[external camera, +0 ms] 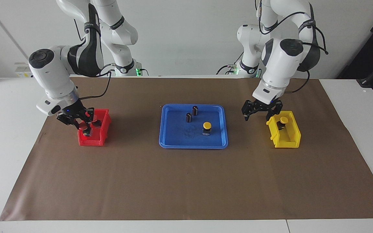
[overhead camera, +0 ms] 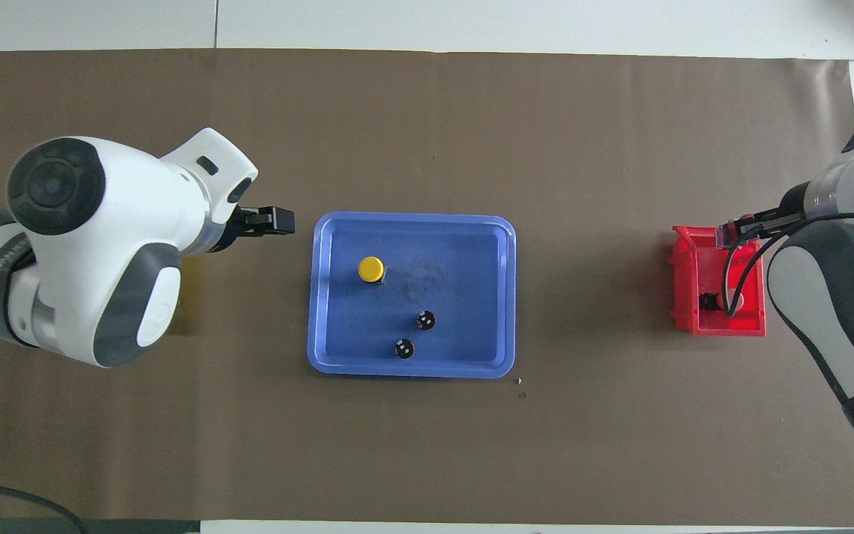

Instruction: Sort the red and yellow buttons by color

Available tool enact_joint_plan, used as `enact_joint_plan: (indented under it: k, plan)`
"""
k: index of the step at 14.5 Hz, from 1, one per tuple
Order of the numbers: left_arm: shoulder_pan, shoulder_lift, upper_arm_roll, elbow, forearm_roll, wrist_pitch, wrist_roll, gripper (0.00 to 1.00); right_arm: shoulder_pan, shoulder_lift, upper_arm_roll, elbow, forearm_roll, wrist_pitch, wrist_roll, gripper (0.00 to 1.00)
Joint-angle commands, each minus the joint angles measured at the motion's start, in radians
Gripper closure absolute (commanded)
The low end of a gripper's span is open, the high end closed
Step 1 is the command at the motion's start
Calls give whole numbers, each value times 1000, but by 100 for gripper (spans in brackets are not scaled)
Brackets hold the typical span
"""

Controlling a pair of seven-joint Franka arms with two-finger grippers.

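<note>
1. The brown paper mat (external camera: 186, 181) covers the table; the blue plastic tray (external camera: 167, 129) sits at its middle, with a red plastic bin (external camera: 104, 126) toward the right arm's end and a yellow plastic bin (external camera: 291, 137) toward the left arm's end.

2. The left gripper (external camera: 260, 113) hangs high between the yellow bin and the tray, fingers spread and empty. A yellow-capped push-button (external camera: 284, 121) stands in the bin, apparently just set down.

3. The right gripper (external camera: 84, 124) is above the red bin, fingers closed. Something red sits at its tips, probably a red-capped push-button (external camera: 85, 132).

4. In the tray one yellow-capped button on a black body (external camera: 207, 128) is left to sort, standing upright near the edge farther from the robots. Two dark capless cylinders (external camera: 192, 114) stand nearer the robots.

5. Handling, as a judgement: the buttons look light, rigid and sturdy. The domed cap is smooth and likely slippery, so the squarer black body below it is the better hold. The top-heavy shape could tip if nudged sideways.

6. Hidden: in the overhead view the left arm covers the yellow bin entirely, and the right arm hides much of the red bin. How many red buttons lie there is unclear.
</note>
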Motion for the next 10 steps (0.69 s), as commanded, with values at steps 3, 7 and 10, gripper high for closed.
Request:
enact_joint_plan:
  k: [3,7,10]
  plan:
    - [-165,137,17,78,80,53,-210,0,-27,-59,12,-155,60,131,-35,91]
    - [-205,198,18,83,81,68,-237,1,-36,-53,11,-192,60,187,-81,90]
    - [-205,220,17,83,80,77,-237,5,-34,-50,11,-239,60,251,-75,90]
